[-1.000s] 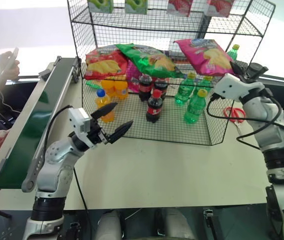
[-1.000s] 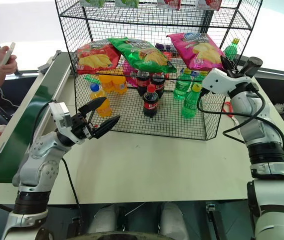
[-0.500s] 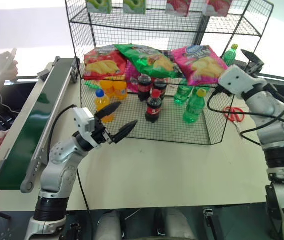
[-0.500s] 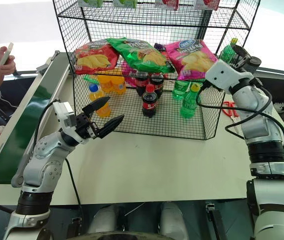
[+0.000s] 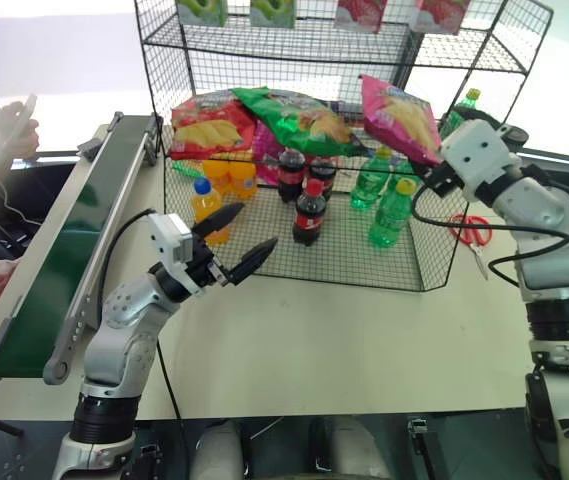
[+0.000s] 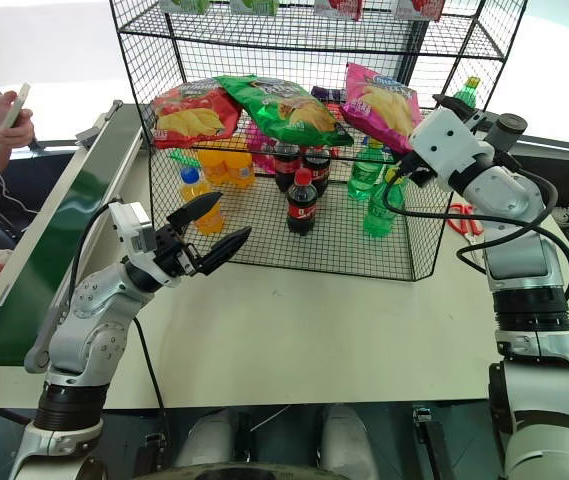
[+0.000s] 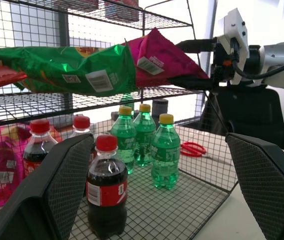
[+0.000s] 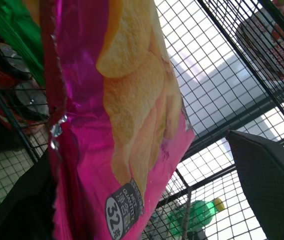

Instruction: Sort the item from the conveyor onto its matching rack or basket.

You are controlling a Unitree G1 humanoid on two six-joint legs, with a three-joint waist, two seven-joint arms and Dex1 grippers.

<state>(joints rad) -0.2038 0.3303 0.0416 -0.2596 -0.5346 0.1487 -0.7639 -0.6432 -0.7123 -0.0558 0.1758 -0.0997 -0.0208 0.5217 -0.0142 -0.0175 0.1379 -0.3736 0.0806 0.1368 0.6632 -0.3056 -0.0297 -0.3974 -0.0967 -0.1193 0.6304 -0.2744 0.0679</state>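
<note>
Pink and shiny, the chip bag [image 5: 401, 117] sits tilted on the wire rack's [image 5: 264, 48] middle shelf, beside a green bag [image 5: 299, 119]. The right pincer [image 6: 416, 160], fingers apart, is just beside it; the left pincer [image 5: 236, 239] hangs apart over the tabletop [image 5: 344, 340]. The leaning bag could slide off onto the bottles [image 5: 389, 200] if nudged.
</note>
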